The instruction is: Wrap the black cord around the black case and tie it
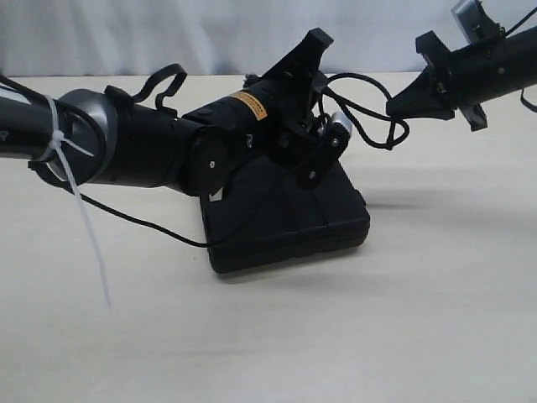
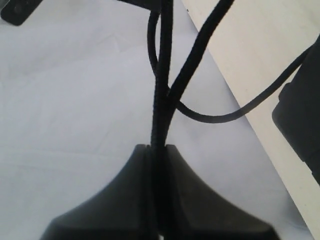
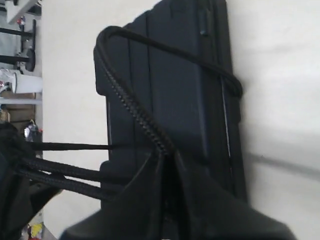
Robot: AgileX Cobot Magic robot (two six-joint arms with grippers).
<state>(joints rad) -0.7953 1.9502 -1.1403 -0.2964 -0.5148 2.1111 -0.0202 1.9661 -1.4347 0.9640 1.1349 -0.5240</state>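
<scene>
The black case (image 1: 285, 220) lies flat on the pale table, partly hidden behind my left arm. My left gripper (image 1: 317, 40) points up over the case's far side and is shut on the black cord (image 2: 159, 110), which runs out between its closed fingers. My right gripper (image 1: 394, 107) hangs to the right above the case, also shut on the cord (image 3: 135, 112). In the right wrist view a loop of cord hangs in the air in front of the ribbed case lid (image 3: 180, 85). Slack strands of the cord (image 1: 361, 78) hang between the two grippers.
A thin black strand (image 1: 143, 222) droops under the left arm and passes in front of the case. A white zip tie (image 1: 84, 218) hangs from the left arm. The table (image 1: 436, 319) is pale and bare in front. A light wall stands behind.
</scene>
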